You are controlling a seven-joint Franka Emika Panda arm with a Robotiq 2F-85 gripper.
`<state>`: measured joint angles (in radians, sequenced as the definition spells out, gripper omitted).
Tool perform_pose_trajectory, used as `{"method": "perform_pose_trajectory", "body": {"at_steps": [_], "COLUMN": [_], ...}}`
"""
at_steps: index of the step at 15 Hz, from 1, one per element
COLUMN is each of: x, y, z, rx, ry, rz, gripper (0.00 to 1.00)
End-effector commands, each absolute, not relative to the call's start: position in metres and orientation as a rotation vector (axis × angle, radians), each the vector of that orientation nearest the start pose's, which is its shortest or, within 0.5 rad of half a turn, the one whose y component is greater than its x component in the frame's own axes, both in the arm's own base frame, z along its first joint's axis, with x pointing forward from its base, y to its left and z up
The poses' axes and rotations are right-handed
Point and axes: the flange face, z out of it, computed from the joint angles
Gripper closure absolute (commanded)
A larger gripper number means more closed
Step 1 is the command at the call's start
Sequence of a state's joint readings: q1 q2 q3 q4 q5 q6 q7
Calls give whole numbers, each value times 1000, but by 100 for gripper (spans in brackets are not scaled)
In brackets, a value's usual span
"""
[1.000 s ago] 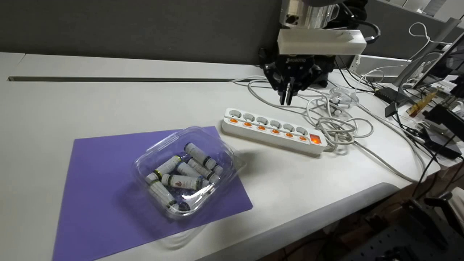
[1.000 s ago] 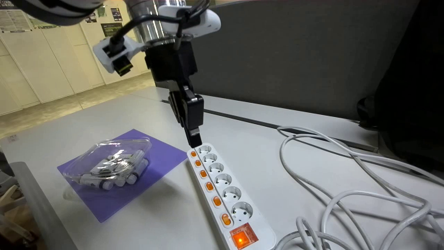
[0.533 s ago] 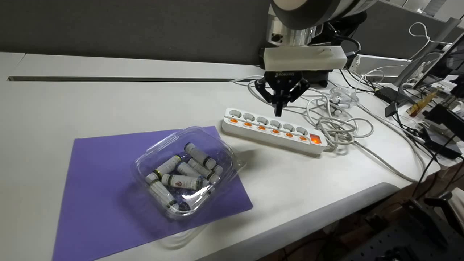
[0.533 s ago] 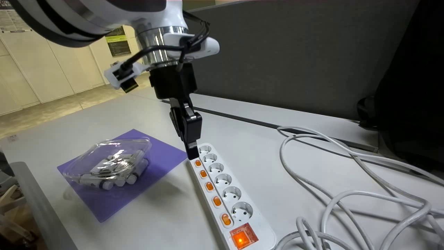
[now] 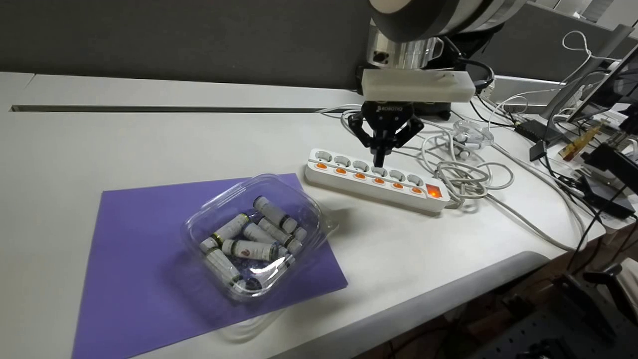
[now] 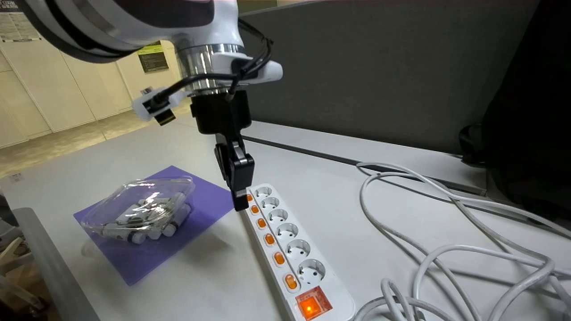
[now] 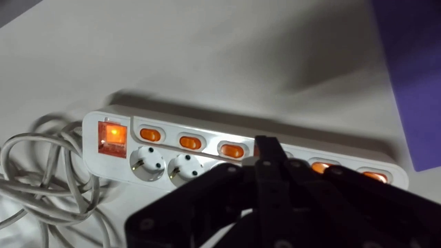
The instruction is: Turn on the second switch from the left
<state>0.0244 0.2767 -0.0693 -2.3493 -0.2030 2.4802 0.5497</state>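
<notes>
A long white power strip [image 5: 371, 193] lies on the table with a row of alike orange switches; it also shows in the wrist view [image 7: 106, 168]. Counted from the left in an exterior view, the second switch [image 5: 340, 170] sits at the end away from the lit main switch; it also shows in an exterior view [image 6: 254, 209] and, partly covered by a finger link, in the wrist view [image 7: 318, 167]. My gripper [image 5: 379, 163] is shut and empty, pointing down above the strip's middle. In the wrist view its fingertips [image 7: 267, 139] cover part of another orange switch.
A lit main switch [image 5: 433, 191] ends the row. Loose grey-white cables [image 5: 468, 179] lie beside that end. A clear plastic box [image 5: 254, 239] of small white bottles stands on a purple sheet [image 5: 134, 279] near the strip's far end. A dark partition [image 5: 199, 45] stands behind.
My gripper has moved down toward the strip, and leftward in an exterior view. Its fingers, slightly apart a second ago, are now together. The strip has not moved.
</notes>
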Motion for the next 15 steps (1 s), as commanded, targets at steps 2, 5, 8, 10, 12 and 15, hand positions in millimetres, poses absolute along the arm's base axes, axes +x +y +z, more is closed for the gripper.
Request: {"method": "perform_pose_trajectory", "body": {"at_steps": [2,5,8,10,12,15], "x": [499,504,508,510,512,507], "y": [-31,-33,-29,-24,-19,-17], "z": [193,192,193,193,192,192], "rx": [-3133,-3114,-3123,-3132,-3146,-3138], "ry": [718,726,701,696,686,657], "rz": [190,149,112,89,84,106], "gripper": [100,100,100,100,100,99]}}
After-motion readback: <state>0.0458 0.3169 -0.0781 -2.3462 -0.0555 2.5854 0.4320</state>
